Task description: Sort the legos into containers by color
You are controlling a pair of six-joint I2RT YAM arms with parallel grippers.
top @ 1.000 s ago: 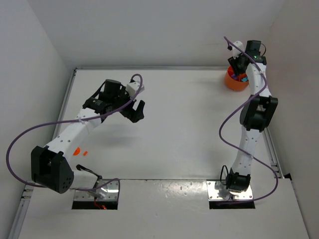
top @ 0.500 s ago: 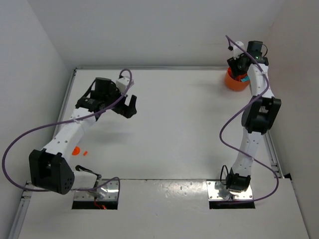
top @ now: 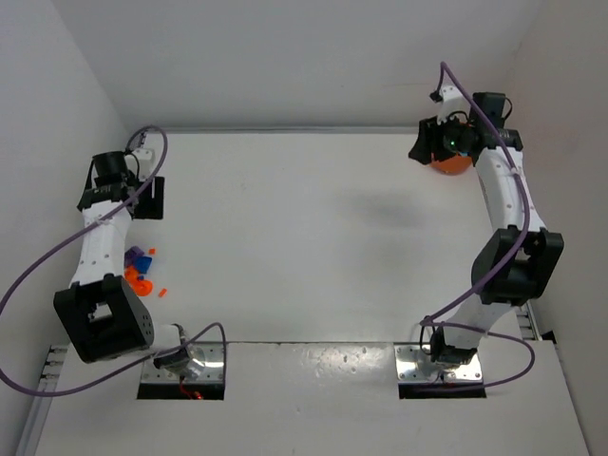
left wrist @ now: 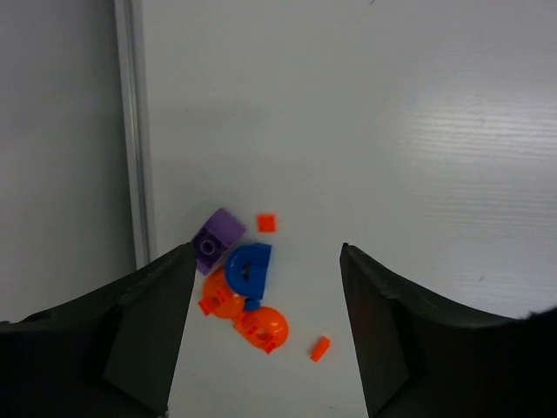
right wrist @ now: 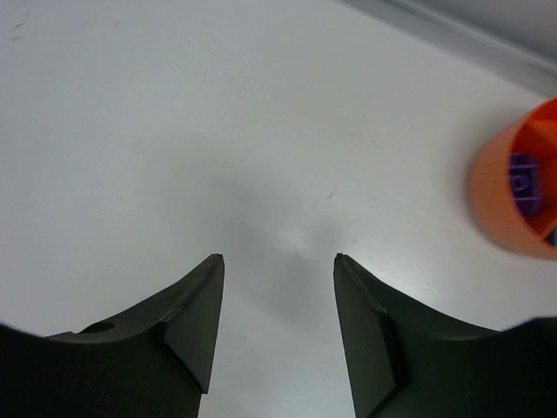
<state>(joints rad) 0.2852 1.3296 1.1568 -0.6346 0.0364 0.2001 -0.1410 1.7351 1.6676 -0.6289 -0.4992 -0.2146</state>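
A small pile of legos point(top: 140, 271) lies near the table's left edge. In the left wrist view it is a purple brick point(left wrist: 218, 237), a blue half-round piece point(left wrist: 248, 267), two orange round pieces point(left wrist: 264, 328) and two tiny orange bits point(left wrist: 266, 223). My left gripper point(top: 151, 197) is open and empty above and just behind the pile point(left wrist: 265, 250). The orange tub point(top: 450, 161) stands at the far right, partly hidden by my right arm. It holds a purple brick point(right wrist: 522, 185). My right gripper point(top: 422, 143) is open and empty, left of the tub point(right wrist: 513, 196).
A raised metal rail point(left wrist: 130, 131) runs along the table's left edge, close to the pile. White walls close in the left, back and right sides. Purple cables loop off both arms.
My left arm has swung from the middle-left of the table out to the left edge, uncovering the pile. My right gripper has moved from over the tub to its left.
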